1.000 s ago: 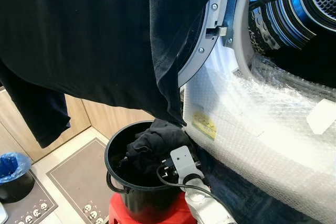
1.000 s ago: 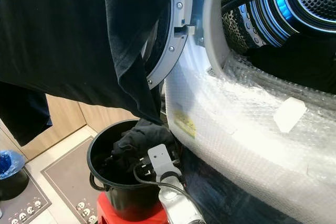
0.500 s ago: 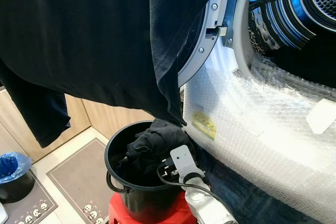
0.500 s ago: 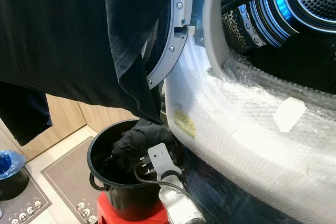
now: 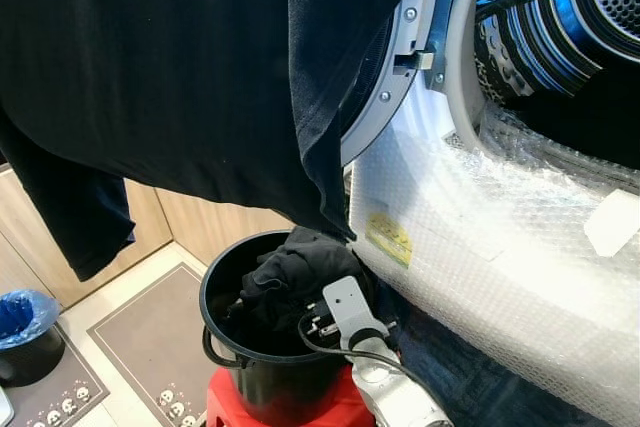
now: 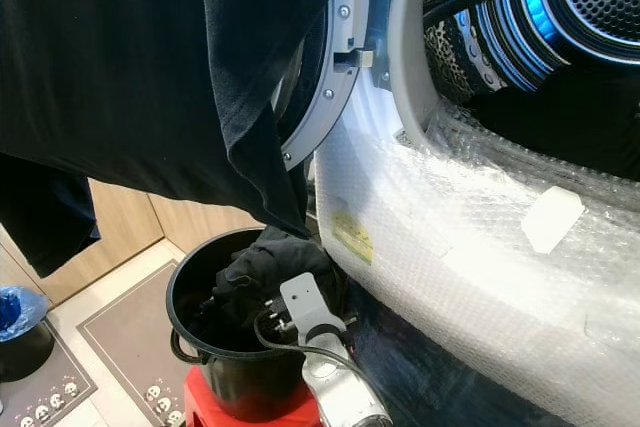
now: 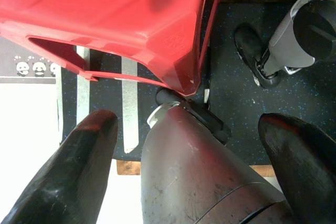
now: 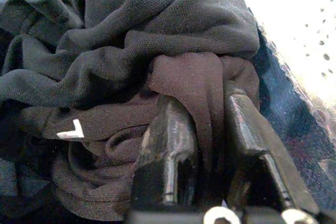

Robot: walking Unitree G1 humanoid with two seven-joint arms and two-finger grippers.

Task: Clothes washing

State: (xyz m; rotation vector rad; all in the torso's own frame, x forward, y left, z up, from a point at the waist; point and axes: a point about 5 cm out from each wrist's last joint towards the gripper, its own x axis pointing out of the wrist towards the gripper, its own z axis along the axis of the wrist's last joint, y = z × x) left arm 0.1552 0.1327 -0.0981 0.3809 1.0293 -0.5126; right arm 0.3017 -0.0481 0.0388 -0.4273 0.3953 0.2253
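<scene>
While the right gripper (image 8: 202, 145) pinches dark clothes (image 5: 290, 272) in the bucket (image 5: 225, 342) at 7 o'clock, loading remains.

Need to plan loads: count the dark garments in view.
2 at least: a black shirt hanging beside the washer door, and a dark garment pinched by the right hand in the black bucket; the heap may hide more.

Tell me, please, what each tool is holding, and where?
The right tool pinches a fold of the dark garment in the bucket; the left tool holds nothing.
</scene>
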